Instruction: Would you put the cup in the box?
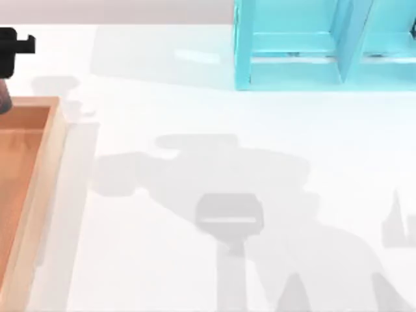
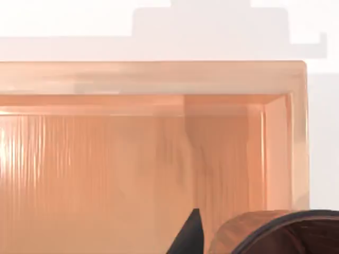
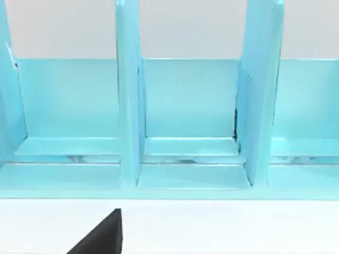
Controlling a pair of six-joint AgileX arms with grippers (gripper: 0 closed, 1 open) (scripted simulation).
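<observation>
At the worktop's (image 1: 214, 195) left edge, over the box (image 1: 39, 188): cup (image 2: 275, 235), carried by my left tool (image 1: 12, 49); clench unreadable. Likely light, rigid, slick; I'd hold mid-wall. Right tool (image 3: 100, 238) faces the shelf (image 3: 185, 116).

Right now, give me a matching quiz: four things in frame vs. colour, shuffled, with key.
Things:
1. cup
2. box
3. shelf frame
4. table

Colours:
A. light blue
B. white
C. reddish-brown, dark inside
D. tan rim, orange-brown floor

Pairs: 1-C, 2-D, 3-A, 4-B.

Context: the left gripper sits at the top view's left edge by the box's far corner, with the cup under it; its wrist view looks down into the box. The right wrist view faces the shelf frame.
</observation>
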